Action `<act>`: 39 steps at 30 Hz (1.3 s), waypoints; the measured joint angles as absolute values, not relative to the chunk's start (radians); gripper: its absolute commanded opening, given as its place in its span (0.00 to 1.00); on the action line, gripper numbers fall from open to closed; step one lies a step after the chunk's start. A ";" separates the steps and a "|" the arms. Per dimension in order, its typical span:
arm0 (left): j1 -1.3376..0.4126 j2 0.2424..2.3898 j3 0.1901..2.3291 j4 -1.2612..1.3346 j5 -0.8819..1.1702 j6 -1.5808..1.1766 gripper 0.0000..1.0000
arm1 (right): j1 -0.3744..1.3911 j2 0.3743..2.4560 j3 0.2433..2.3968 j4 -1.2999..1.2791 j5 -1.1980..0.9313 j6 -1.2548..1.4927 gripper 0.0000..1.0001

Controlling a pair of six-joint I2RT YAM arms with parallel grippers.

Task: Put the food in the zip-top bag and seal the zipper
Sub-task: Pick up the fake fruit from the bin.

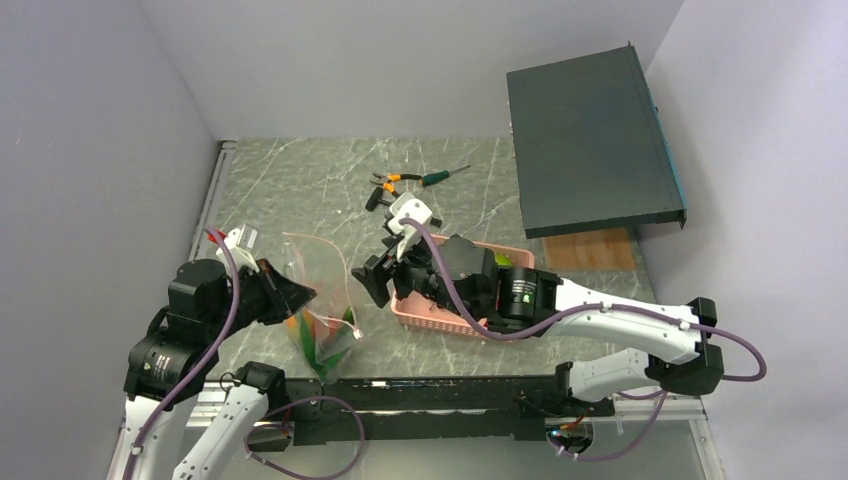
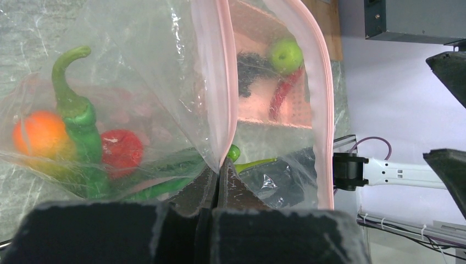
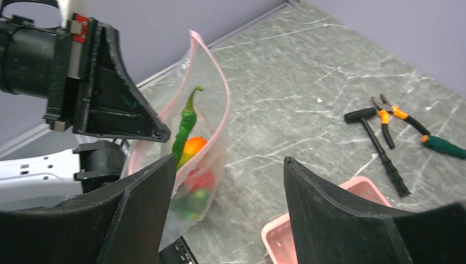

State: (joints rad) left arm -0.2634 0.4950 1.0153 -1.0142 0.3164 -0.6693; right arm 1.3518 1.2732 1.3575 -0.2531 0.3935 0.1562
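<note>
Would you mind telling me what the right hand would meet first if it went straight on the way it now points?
Probably the zip-top bag, pinched upright by the left hand: its pink-edged mouth lies just ahead of the open right hand, slightly left of centre. Depth is hard to judge.

No text, label, brand, number or sign can be read in any of the views. A small red-and-white tag (image 3: 80, 26) on the left arm (image 3: 27, 60) is too small and blurred for any writing on it to be made out.
</note>
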 measured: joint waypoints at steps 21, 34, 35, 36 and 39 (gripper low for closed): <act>-0.263 0.527 1.016 -1.013 0.327 -0.646 0.00 | 1.084 1.060 0.991 -0.199 0.682 0.317 0.88; -0.263 0.519 0.981 -1.007 0.331 -0.617 0.00 | 0.964 1.371 0.936 -0.537 0.902 0.593 1.00; -0.263 0.519 0.976 -1.007 0.335 -0.617 0.00 | 0.952 1.396 0.936 -0.546 0.908 0.597 1.00; -0.263 0.519 0.972 -1.006 0.339 -0.616 0.00 | 0.942 1.418 0.936 -0.553 0.912 0.599 1.00; -0.263 0.518 0.969 -1.007 0.341 -0.611 0.00 | 0.915 1.473 0.936 -0.563 0.917 0.599 1.00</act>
